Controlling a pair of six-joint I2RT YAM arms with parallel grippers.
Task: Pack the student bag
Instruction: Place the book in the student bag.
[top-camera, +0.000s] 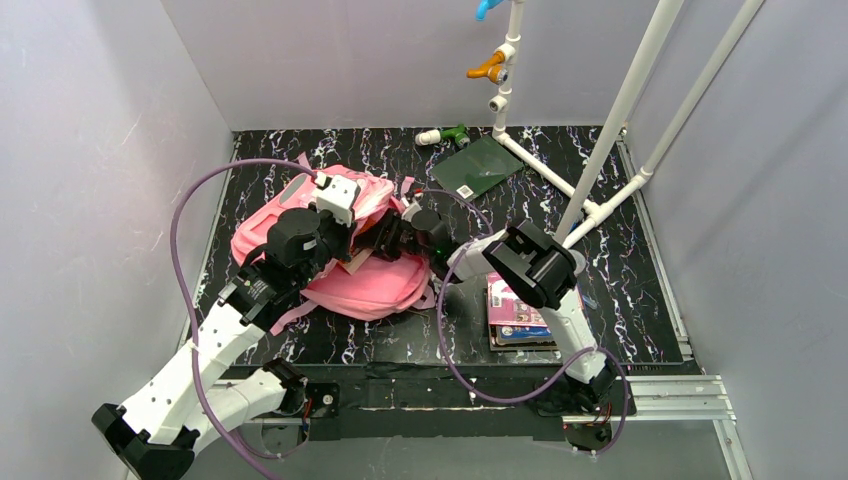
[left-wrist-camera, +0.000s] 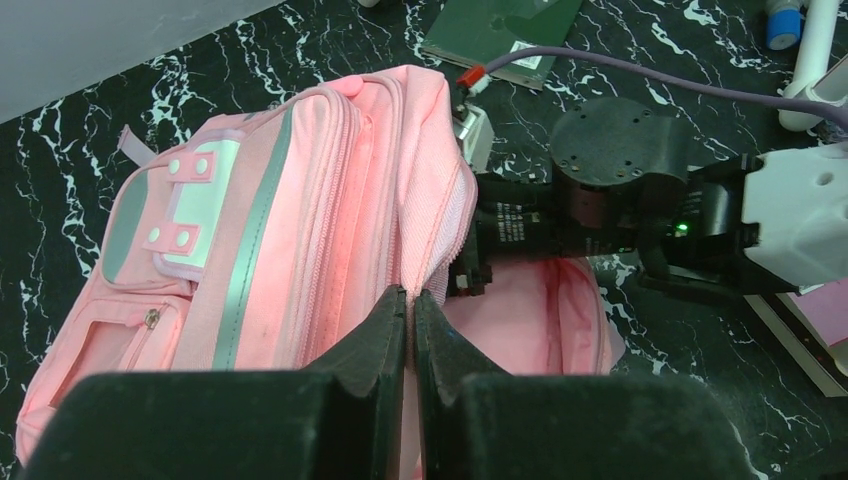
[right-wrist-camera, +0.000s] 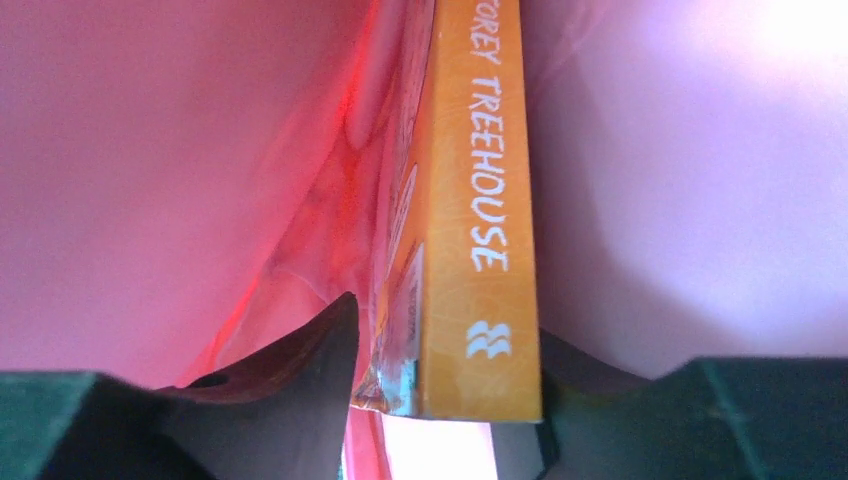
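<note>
overhead wide; wrists close, sharing student bag (top-camera: 370, 285)

Left tool (left-wrist-camera: 411, 296): fingers pressed together on the pink rim of the bag's mouth.
Student bag (left-wrist-camera: 290, 200): lying on the black marbled bench (left-wrist-camera: 70, 150) — grey stripes up, mouth gaping to the right.
Right arm (left-wrist-camera: 610, 190): black wrist reaching from the right into that mouth — its tip hidden.
Far side: a green flat item (left-wrist-camera: 495, 30).

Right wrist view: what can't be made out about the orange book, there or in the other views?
1. Title of the book: right wrist view, start cut off by the top edge.
2. Grip: right wrist view, unclear whether the right gripper jaws press the book.
3. The book in left wrist view: hidden by the student bag fabric and the right arm.
</note>
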